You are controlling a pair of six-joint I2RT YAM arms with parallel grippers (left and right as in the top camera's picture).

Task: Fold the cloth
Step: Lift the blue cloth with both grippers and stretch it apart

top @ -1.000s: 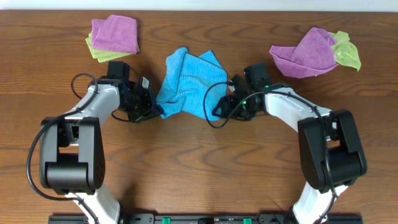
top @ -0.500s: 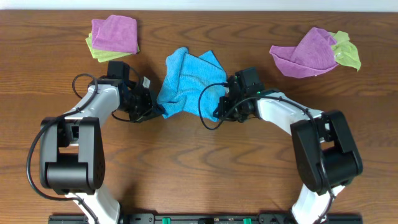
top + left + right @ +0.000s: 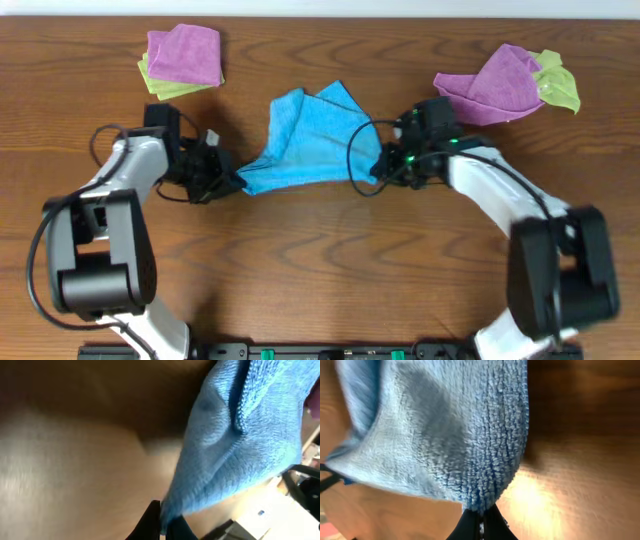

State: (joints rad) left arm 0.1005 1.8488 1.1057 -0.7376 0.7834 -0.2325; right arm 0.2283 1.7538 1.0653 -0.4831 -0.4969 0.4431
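On the bench (image 3: 320,270), the left hand (image 3: 226,181) and the right hand (image 3: 377,166) each pinch a near corner of the cloth (image 3: 305,140), fingers closed on its edge. This is probably to stretch it flat between them for folding. Beyond, the purple cloths lie on the light-green ones (image 3: 183,60), in two piles.

Left wrist view: the whole frame is soft with blur, and the table (image 3: 60,460) grain is unreadable. The cloth (image 3: 235,445) runs off the top and right edges. Of the left gripper (image 3: 161,525), only dark tips show, cut by the bottom edge.

Right wrist view: the cloth is cropped at the top, the right gripper (image 3: 480,527) at the bottom.

Overhead: both cloth corners run into the closed gripper jaws, clearest at the left gripper. The light-green cloths (image 3: 150,82) are mostly covered by the purple cloths (image 3: 185,52).
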